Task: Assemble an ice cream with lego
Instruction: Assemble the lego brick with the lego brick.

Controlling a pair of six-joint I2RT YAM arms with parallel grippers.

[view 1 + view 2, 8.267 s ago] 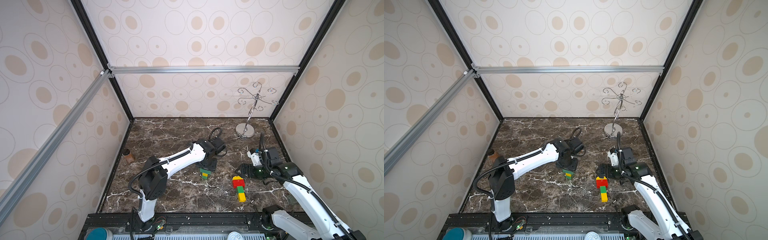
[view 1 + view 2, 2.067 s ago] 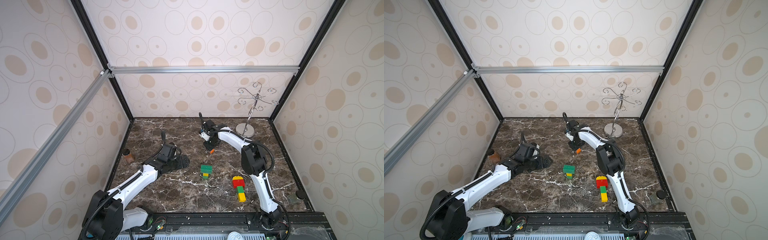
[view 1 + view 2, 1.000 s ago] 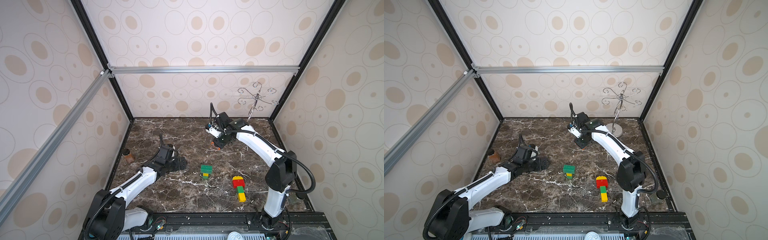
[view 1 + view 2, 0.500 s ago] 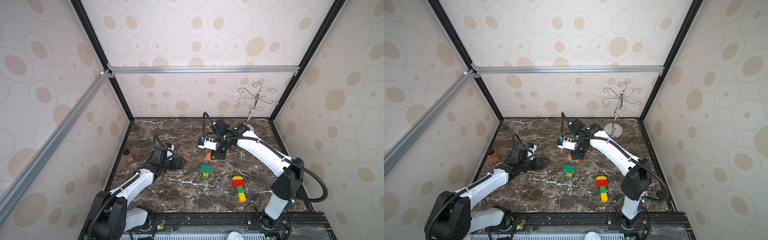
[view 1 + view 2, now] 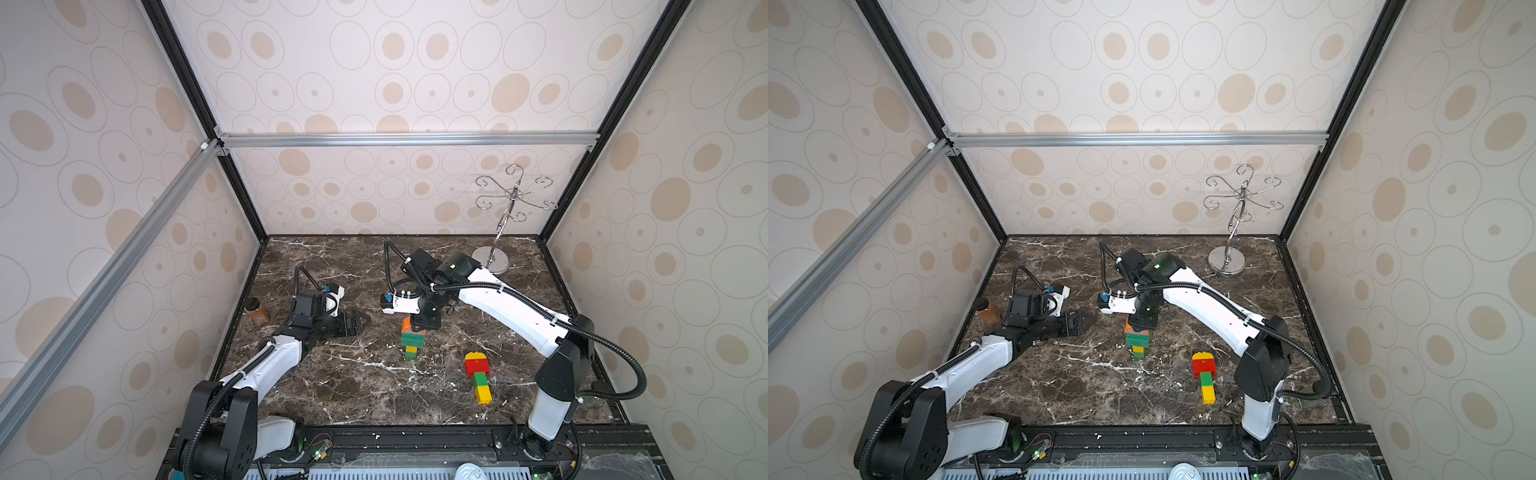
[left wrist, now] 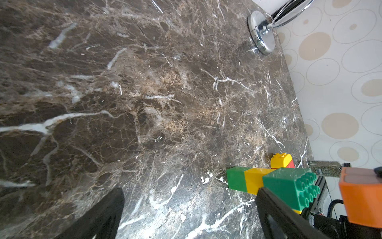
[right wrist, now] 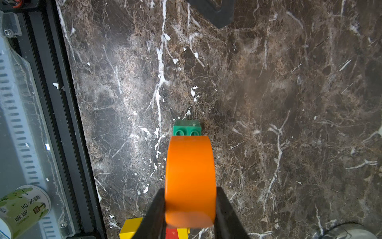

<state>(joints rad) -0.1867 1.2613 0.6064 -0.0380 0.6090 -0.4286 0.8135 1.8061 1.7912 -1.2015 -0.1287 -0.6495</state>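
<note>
Right claw [image 7: 190, 196] is clamped on the orange dome [image 7: 190, 163], one finger against each side. The dome hangs directly over the stack [image 5: 412, 344], which stands upright near the centre of the worktop [image 5: 353, 386]. The stack has a green oblong brick on top, with yellow and then green beneath.

In the left wrist view I see a gap between the dome's underside and the studs of the green brick. They are close but not touching. The right wrist view shows the dome covering most of that brick, with only two studs visible past its edge.

Left claw [image 5: 360, 322] is empty, jaws wide apart. It sits low over the worktop between the stack and the left edge, tips pointing towards the stack and apart from it.

The lying build [image 5: 478, 376] rests flat between the stack and the front right corner. It is a yellow dome, a red brick, a green brick and a yellow brick in a row, with the dome end towards the back edge.

Brown jar [image 5: 257, 311] stands at the left edge. Chrome hook stand [image 5: 492, 262] is in the back right corner.
</note>
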